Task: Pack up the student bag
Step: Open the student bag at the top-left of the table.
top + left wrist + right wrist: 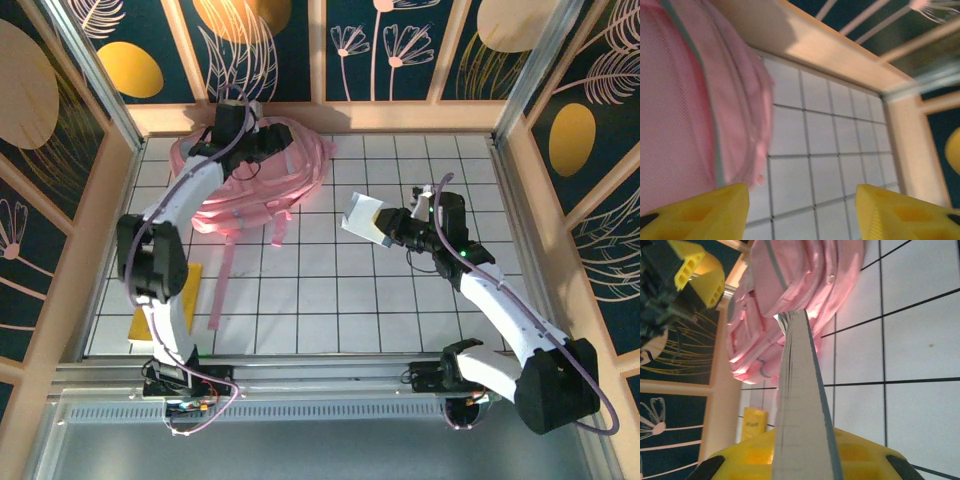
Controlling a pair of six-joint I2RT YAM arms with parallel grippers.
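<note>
From above we see the backpack [290,165] slumped at the far left of the table [400,310], with the left gripper [232,122] over its far edge. The left wrist camera adds that its fingers [715,210] stand apart, holding nothing. The right gripper [396,232] clamps a white book [362,215], which, edge-on in its own camera, partly hides the backpack beyond. A flat yellow item [140,325] lies near left.
</note>
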